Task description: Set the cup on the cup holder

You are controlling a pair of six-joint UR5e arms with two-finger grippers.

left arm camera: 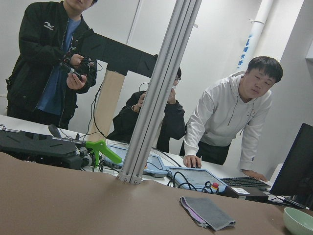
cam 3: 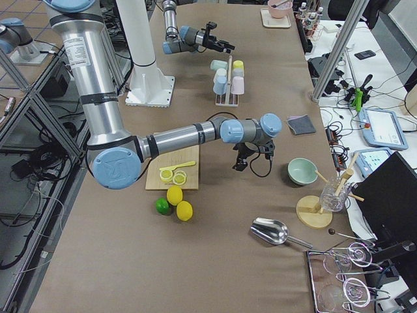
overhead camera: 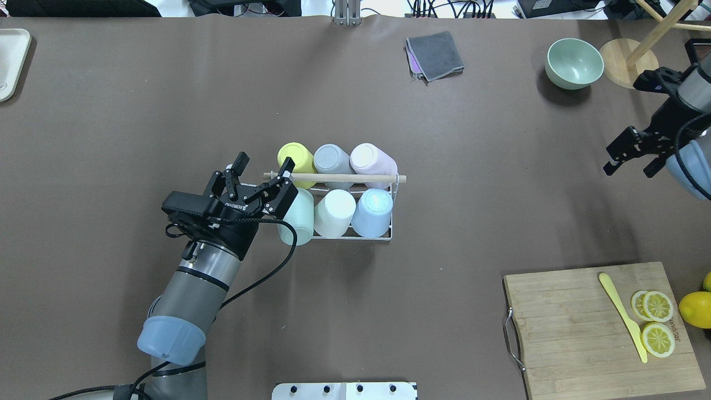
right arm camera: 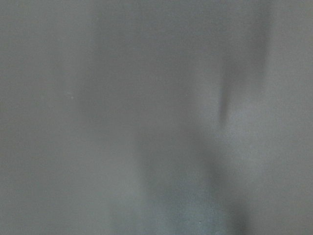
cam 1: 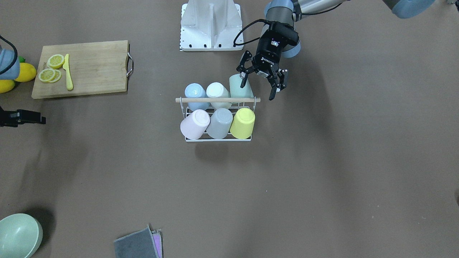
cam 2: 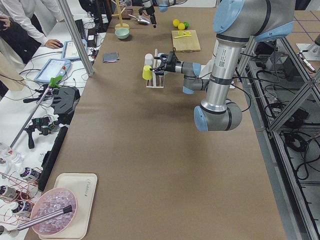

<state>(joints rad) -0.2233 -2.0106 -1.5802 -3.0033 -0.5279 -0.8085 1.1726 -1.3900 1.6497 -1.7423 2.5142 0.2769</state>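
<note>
The cup holder (overhead camera: 333, 178), a white wire rack with a wooden rod across its top, stands mid-table and carries several upturned cups. A mint green cup (overhead camera: 297, 221) sits on its end prong nearest my left arm, next to a white cup (overhead camera: 335, 212) and a light blue cup (overhead camera: 373, 212). Yellow, grey and pink cups fill the far row. My left gripper (overhead camera: 265, 161) is open, with one finger over the mint cup (cam 1: 236, 84) and the rod's end and the other out beside the rack. My right gripper (overhead camera: 627, 168) hangs open and empty far off at the table's right side.
A wooden cutting board (overhead camera: 589, 328) with lemon slices and a yellow knife (overhead camera: 622, 314) lies at the near right, with whole lemons beside it. A green bowl (overhead camera: 574, 63) and a grey cloth (overhead camera: 436, 54) lie at the far edge. People stand beyond the table's far edge.
</note>
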